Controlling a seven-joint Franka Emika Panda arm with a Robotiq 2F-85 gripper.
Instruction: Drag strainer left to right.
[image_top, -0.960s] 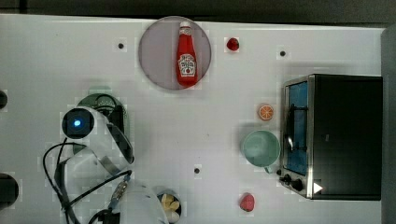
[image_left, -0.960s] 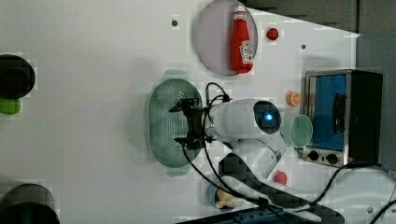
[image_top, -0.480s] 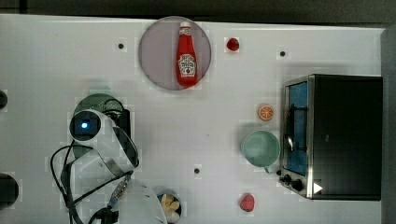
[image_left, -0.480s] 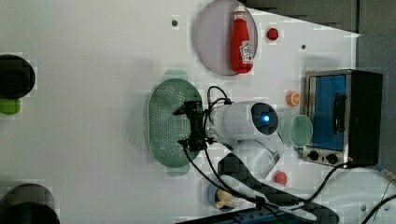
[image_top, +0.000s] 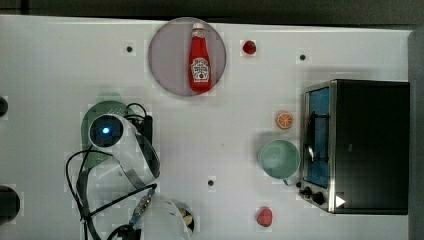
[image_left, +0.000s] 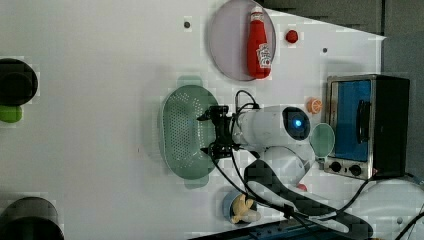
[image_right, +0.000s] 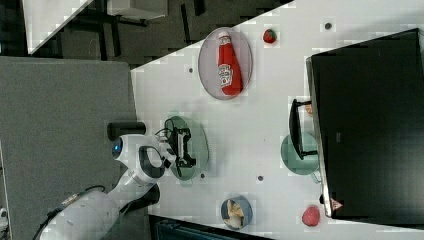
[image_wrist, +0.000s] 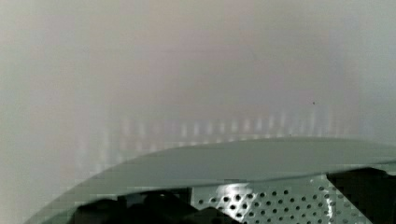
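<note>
while you look at the top view, the strainer (image_top: 102, 112) lies under the arm at the top view's left. left view: the spread gripper (image_left: 218, 132) hangs over the rim on the left view's right, long axis running top to bottom. right view: same, strainer (image_right: 192, 145) beneath the jaws. wrist view: perforated basin (image_wrist: 271, 203) just below.

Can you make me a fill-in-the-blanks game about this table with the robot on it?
1. The red ketchup bottle lies on a round ____.
2. The gripper hangs over the green ____, the big bowl full of little holes.
3. The gripper's fingers are ____, with nothing held between them.
4. The green cup stands right next to the black ____.

Missing words: plate; strainer; open; oven
</note>
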